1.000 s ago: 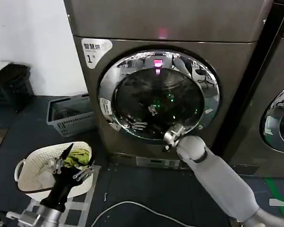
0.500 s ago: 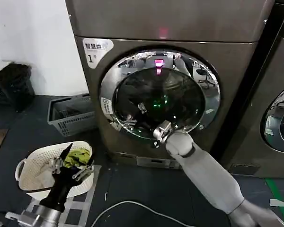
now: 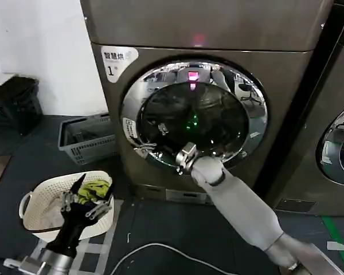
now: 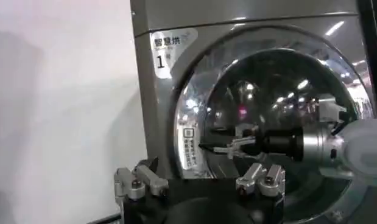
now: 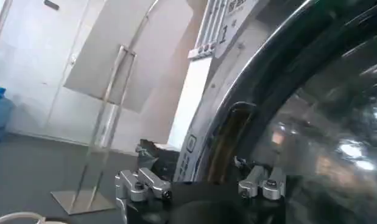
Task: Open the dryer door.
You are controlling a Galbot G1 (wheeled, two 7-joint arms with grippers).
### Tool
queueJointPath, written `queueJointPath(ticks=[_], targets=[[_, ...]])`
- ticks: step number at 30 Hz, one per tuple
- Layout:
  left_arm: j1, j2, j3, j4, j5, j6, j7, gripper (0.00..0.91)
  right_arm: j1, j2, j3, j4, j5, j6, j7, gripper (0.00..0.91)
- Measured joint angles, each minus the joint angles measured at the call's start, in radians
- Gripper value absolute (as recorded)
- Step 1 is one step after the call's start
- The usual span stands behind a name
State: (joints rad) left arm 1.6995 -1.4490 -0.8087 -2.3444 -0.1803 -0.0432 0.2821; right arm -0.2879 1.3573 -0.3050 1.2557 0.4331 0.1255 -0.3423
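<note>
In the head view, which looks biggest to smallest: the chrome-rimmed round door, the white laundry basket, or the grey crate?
1. Chrome-rimmed round dryer door
2. White round laundry basket
3. Grey plastic crate, though it sits farther away, so its true size is unsure.

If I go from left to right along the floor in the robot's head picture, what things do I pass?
White laundry basket with the left gripper over it → grey crate → dryer → second machine.
</note>
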Motion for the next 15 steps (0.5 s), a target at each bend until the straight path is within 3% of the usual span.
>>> queueJointPath(ticks=[15], targets=[[0.007, -0.001, -0.013, -0.009, -0.005, -0.002, 0.000, 0.907, 0.055, 0.042, -0.026, -0.098, 0.024, 0.058, -0.115, 0.907]])
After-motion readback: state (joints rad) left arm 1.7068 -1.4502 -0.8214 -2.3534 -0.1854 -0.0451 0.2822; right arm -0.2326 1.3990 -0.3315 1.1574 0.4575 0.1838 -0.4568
